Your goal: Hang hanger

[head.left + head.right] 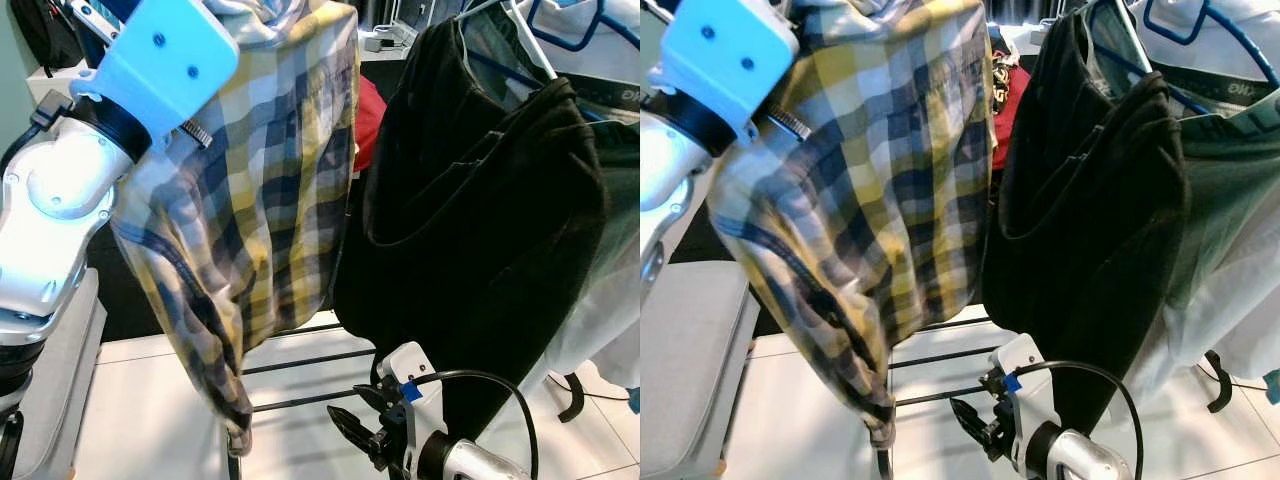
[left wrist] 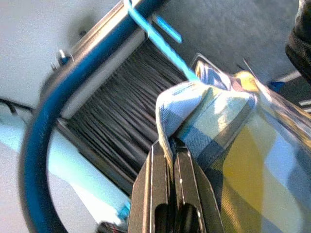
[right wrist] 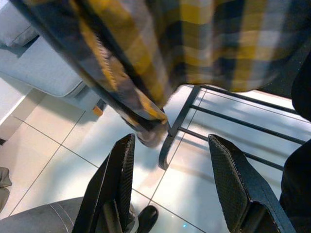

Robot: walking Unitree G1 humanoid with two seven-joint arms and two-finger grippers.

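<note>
While the left arm (image 1: 60, 200) is reaching up at the left, its gripper (image 2: 167, 160) is showing in the left wrist view with fingers (image 2: 151, 189) pressed together, pinching a fold of the plaid shirt (image 1: 260, 190) at the collar. A light blue hanger (image 2: 158, 36) is sitting just beyond that fold, its thin hook running up against a dark blue rail (image 2: 43, 126); I cannot tell whether the hook is actually seated over it. A grey ribbed surface (image 2: 109, 87) is lying behind the rail.

Shirt is hanging at left-centre, draping down with its tail reaching near the floor (image 1: 150, 400). Just right of it a black garment (image 1: 480, 230) is hanging on the rack, with a red item (image 1: 368, 120) peeking between the two, farther back. Pale clothes (image 1: 1230, 270) are hanging at far right, and another blue hanger (image 1: 1210, 25) is showing at top right.

Right gripper (image 3: 172, 179) is sitting low, near, right of centre, fingers spread wide and holding nothing. It is pointing at the shirt's lower hem and the black rack base bars (image 3: 233, 121) on white tiles. A grey cushion (image 3: 39, 63) is lying off to the left on the floor side.
</note>
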